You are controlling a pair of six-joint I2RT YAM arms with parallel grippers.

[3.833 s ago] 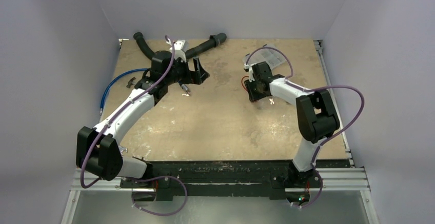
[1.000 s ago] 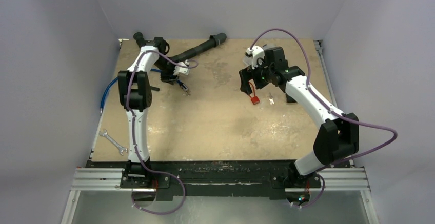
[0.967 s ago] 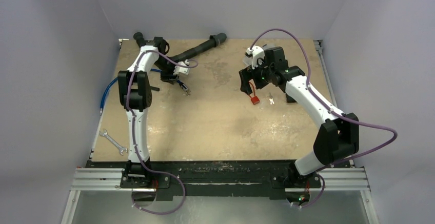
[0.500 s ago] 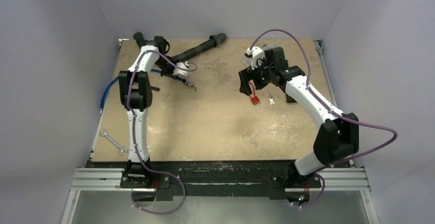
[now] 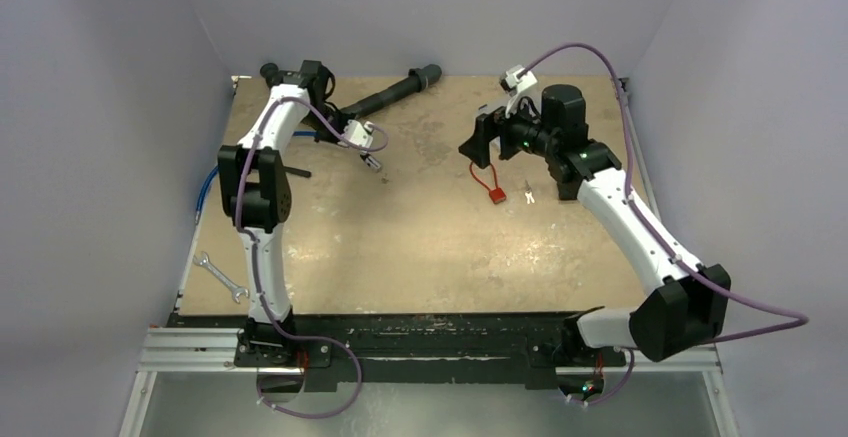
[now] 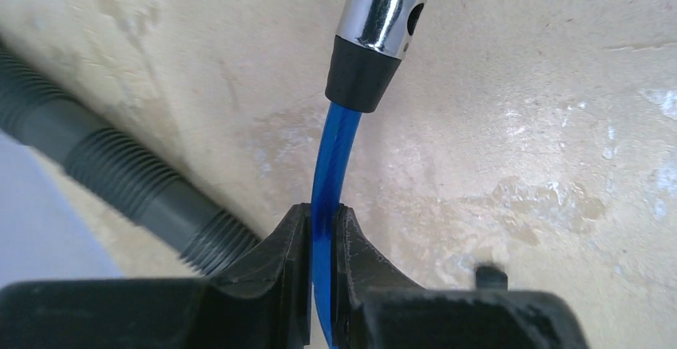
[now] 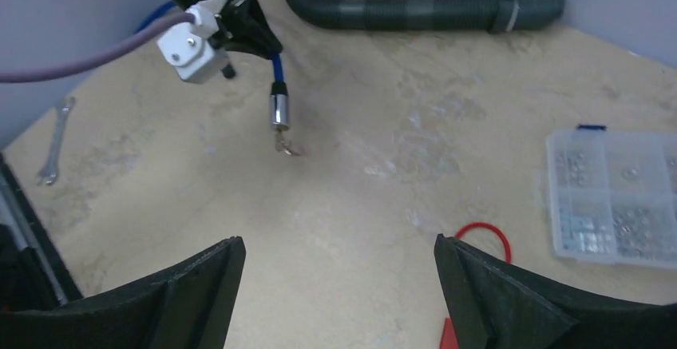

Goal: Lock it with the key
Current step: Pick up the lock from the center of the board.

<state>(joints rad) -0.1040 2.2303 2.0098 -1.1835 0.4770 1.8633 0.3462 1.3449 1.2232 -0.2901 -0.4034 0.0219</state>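
Worn table (image 5: 420, 247) | clear box (image 7: 615, 197) holds small hardware (image 7: 639, 223) | left gripper (image 6: 323, 229) clamps blue cable (image 6: 335, 149) | right gripper (image 7: 335, 245) spread wide

Holding the left gripper (image 6: 323, 223) clamped on a blue cable (image 6: 335, 157) and the right gripper (image 7: 337, 247) spread wide, both out near the far edge of the surface (image 5: 420, 247).

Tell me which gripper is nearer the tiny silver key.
Right. The right gripper hangs open just beyond and left of the key; the left gripper, clamped on the blue cable, sits far to its left.
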